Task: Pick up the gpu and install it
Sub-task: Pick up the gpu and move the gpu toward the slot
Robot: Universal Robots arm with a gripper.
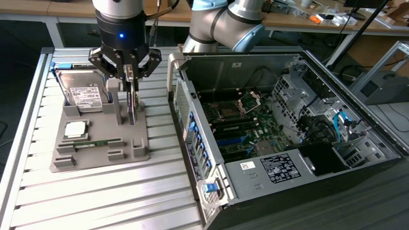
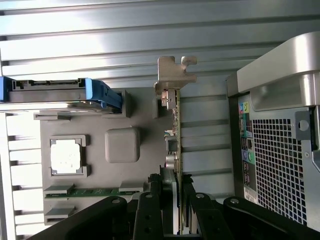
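Here the gripper [image 1: 131,75] [image 2: 176,210] hangs straight over the gray holder [image 1: 128,149] [image 2: 145,165], and its dark fingers [image 2: 150,215] are pressed in from both sides on the gpu [image 1: 132,103] [image 2: 175,132], pinching the card's upper edge between them. The gpu stands on edge directly beneath the hand, a thin board running down from the fingertips to the holder. Whether its lower edge sits in the holder's slot or just clear of it I cannot tell. In the wrist view the card's silvery metal bracket [image 2: 175,75] is at the end farthest from the fingers.

Just beside the hand, toward the exterior view's left, the hard drive [image 1: 86,88] [image 2: 50,90] stands upright in the same holder, blue at its ends. Below the hand and nearer the camera in the exterior view, a square processor [image 1: 75,129] [image 2: 66,156] lies flat in its recess, with a narrow green memory stick [image 1: 96,142] [image 2: 95,191] just past it.

On the hand's other side, toward the exterior view's right, the open computer case [image 1: 357,120] [image 2: 280,165] lies on its side, its motherboard [image 1: 243,129] exposed. The holder rests on a slatted metal table [image 1: 96,191] [image 2: 100,30], close beside the case.
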